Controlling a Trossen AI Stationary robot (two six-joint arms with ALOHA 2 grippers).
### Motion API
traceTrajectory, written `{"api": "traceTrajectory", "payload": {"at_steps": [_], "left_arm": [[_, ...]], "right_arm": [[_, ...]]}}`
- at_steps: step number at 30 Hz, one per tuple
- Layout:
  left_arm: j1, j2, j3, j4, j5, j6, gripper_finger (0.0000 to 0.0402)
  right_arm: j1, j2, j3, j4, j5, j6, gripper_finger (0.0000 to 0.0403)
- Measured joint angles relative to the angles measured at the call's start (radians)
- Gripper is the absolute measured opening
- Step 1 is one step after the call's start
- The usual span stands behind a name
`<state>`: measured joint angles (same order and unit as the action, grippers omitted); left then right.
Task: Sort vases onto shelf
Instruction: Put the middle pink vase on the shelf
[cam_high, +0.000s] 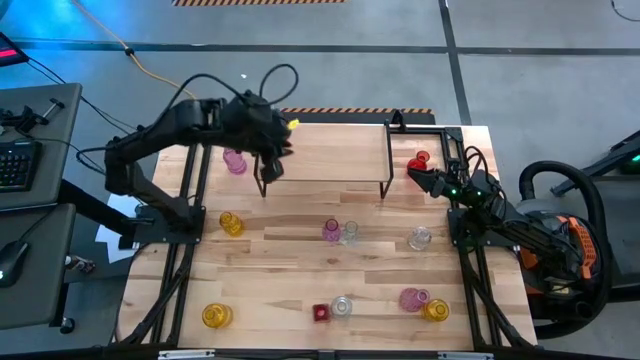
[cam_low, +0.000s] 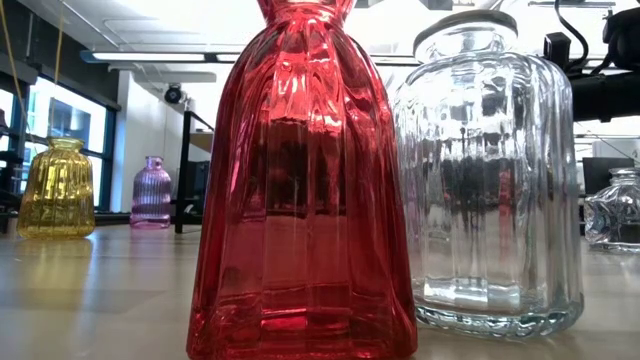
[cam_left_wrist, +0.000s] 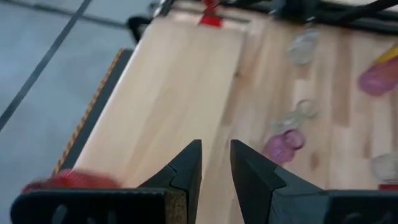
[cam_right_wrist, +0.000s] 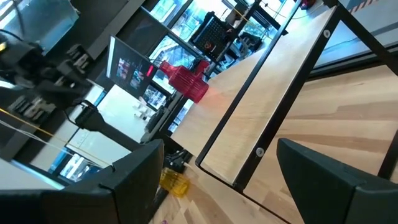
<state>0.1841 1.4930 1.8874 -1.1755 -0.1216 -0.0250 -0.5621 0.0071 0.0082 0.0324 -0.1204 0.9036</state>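
shelf (cam_high: 325, 150) with a red vase on its left end stands between left fingers (cam_high: 270, 165), narrowly apart and empty, and wide right fingers (cam_high: 420, 177).

This looks like a robotics lab or workshop. A butcher-block table (cam_high: 300, 270) on a black metal frame stands on a grey concrete floor (cam_high: 540, 90) marked with hazard-striped tape (cam_high: 260, 3), beside a desk with a keyboard (cam_high: 15, 165) and loose cables; ceiling strip lights (cam_low: 150, 57) and large windows (cam_low: 60, 120) show behind.
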Motion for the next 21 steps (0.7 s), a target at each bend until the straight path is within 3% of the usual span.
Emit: {"api": "traceTrajectory", "payload": {"at_steps": [7,21], "left_arm": [[-0.086,0.077,0.000,0.106,0.018,0.059,0.0076],[-0.171,0.244,0.000,0.155,0.259,0.031,0.0076]], "right_arm": [[0.000,0.000,0.000,0.000,0.000,-0.048,0.0302],[0.000,0.000,0.000,0.000,0.001,-0.061,0.0302]]}}
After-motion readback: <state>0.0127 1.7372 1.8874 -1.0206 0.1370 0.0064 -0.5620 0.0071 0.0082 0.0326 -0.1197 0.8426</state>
